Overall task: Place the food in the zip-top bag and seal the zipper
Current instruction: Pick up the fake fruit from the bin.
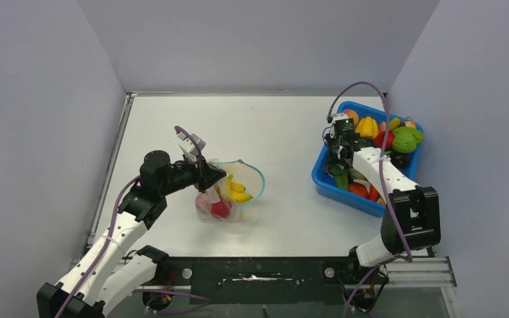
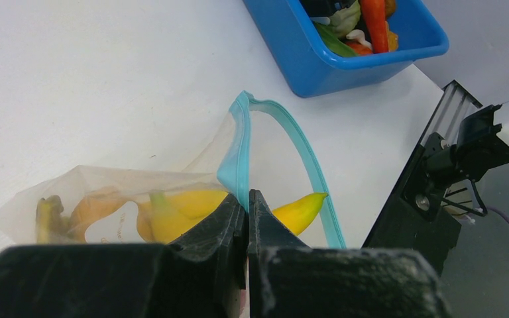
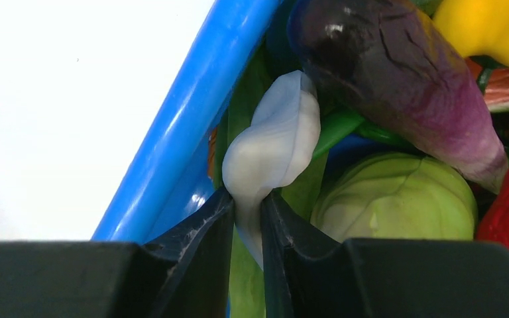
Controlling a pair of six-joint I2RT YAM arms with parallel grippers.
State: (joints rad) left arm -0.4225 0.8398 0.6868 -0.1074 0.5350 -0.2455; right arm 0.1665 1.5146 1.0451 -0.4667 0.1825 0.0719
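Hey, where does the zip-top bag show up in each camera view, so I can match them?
Top external: zip-top bag left of centre on the table, at the left gripper.
Left wrist: bag lower left to centre, mouth edge pinched in the left gripper.
Right wrist: not in it; the right gripper pinches a pale toy piece.
Shared landmark: blue bin, right in top view, top of left wrist, rim in right wrist.

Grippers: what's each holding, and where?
Left gripper pinches the zip-top bag at its zipper. Right gripper pinches a whitish food piece by its narrow end.
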